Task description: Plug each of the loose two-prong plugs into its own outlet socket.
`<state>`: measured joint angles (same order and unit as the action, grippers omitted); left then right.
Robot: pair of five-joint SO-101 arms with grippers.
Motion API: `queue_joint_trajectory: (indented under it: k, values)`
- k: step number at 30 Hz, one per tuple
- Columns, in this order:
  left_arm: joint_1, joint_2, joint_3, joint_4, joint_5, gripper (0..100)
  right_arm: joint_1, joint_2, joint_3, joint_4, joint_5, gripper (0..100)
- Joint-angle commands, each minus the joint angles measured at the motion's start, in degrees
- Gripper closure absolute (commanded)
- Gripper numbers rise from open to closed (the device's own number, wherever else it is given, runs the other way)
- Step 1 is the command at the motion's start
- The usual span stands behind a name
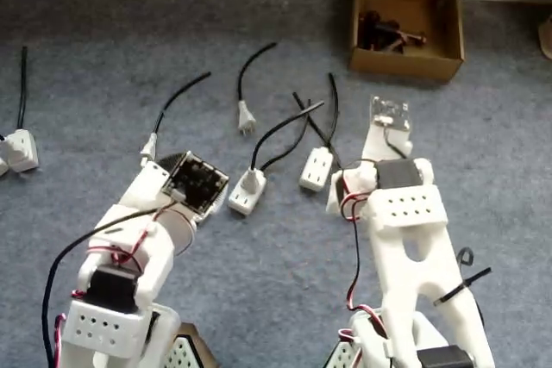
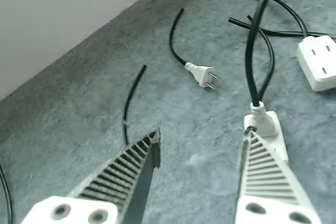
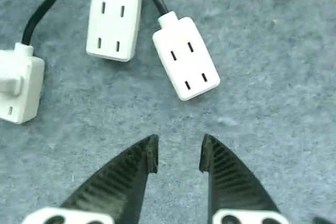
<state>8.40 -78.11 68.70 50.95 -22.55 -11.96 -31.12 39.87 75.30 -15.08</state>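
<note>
Over a grey felt worktop [image 1: 103, 58], both tools are held open and empty, and one plug is already seated.

From the high view, a white two-prong plug on a short black cord [image 1: 247, 118] is seen lying loose, near but apart from the white socket blocks [image 1: 316, 170]. A second white cord end [image 1: 151, 146], apparently another plug, lies just beside the left arm, and a brown cardboard box [image 1: 405, 23] stands at the far edge. In the left wrist view, the left tool [image 2: 200, 135] is shown spread wide, probably so that a plug body can be straddled; this spread cannot be judged from above. The loose plug [image 2: 202, 74] lies ahead, and a white corded block [image 2: 265, 124] sits just beside one finger. In the right wrist view, the right tool [image 3: 178, 153] is shown narrowly parted before two socket blocks [image 3: 186, 59] whose vacant slots face up, presumably ready to be steadied.
</note>
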Motion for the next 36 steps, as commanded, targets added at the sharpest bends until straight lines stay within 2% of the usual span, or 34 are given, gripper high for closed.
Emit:
queue_joint_trajectory:
  k: [1,7,14,21,31,36]
  values:
    - [3.3,11.47,-9.45,2.29,-0.18,76,3.56,-1.45,-0.4,-0.13,0.7,86.4]
    - [6.81,28.53,-17.89,2.81,-0.18,76,5.76,-1.36,3.03,-3.38,0.7,86.4]
    - [6.9,44.44,-24.66,2.55,-0.18,76,9.54,-1.63,4.79,-6.2,0.79,86.3]
    - [6.81,59.56,-32.84,2.55,1.14,72,11.82,-1.36,9.36,-11.74,5.89,86.3]
    - [6.64,74.42,-43.03,2.46,1.85,72,12.09,-1.89,9.8,-11.91,6.24,86.3]
    - [6.73,80.66,-45.14,-0.79,6.07,72,12.09,-1.89,9.71,-11.91,6.24,86.3]
